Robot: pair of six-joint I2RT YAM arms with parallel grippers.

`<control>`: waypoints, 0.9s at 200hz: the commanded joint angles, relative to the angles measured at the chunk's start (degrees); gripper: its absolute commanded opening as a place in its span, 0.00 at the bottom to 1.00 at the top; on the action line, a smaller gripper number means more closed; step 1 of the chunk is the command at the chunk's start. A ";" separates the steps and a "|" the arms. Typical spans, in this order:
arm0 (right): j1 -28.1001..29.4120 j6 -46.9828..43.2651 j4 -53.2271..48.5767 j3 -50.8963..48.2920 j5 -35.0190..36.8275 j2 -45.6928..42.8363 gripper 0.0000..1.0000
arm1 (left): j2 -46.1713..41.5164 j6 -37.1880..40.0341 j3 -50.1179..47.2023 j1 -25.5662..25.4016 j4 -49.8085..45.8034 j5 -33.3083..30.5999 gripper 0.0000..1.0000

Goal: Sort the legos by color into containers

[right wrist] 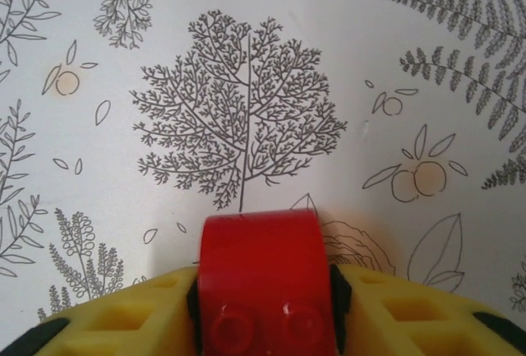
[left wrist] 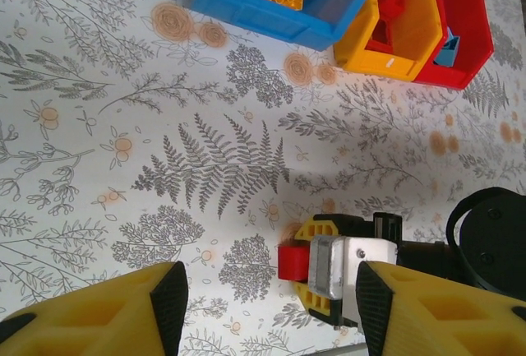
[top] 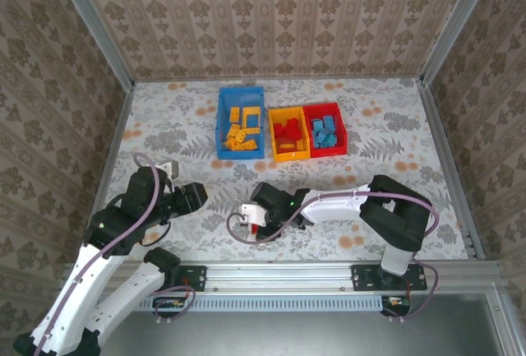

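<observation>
**One red brick in the right gripper**

We see a red brick (right wrist: 261, 245) pinched between the two yellow fingers of the right gripper (right wrist: 263, 311). The jaws are closed on its two sides, and its round front end sticks out past them. It sits low over the table (top: 386, 134), at the near side and far from the bins. We cannot tell if it touches the table.

We think the brick is light, hard and smooth. It will not squash, but it could slip or twist. A grip on the flat sides, well back from the end, looks best.

The left gripper (left wrist: 267, 311) is part open and holds nothing.

At the far side, the yellow bin (top: 289, 157) holds red bricks, the blue bin (top: 220, 126) holds orange-yellow ones, and the red bin (top: 327, 151) holds blue ones. So we think this brick belongs in the yellow bin.
</observation>
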 commanded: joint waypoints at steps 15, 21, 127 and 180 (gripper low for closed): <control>0.26 1.96 -0.07 0.14 0.51 -0.66 0.33 | -0.19 -0.22 -1.75 0.61 5.17 5.34 0.63; 0.09 2.37 -0.02 0.06 0.77 -1.34 0.32 | 0.04 -0.13 -1.91 0.66 5.87 5.84 0.64; -23.12 26.01 -0.52 6.16 4.36 -13.63 0.29 | 23.73 3.64 12.78 0.31 22.95 5.18 0.69; -30.74 38.04 -12.06 26.63 6.54 0.65 0.28 | 41.62 8.59 26.56 -3.14 27.33 6.00 0.70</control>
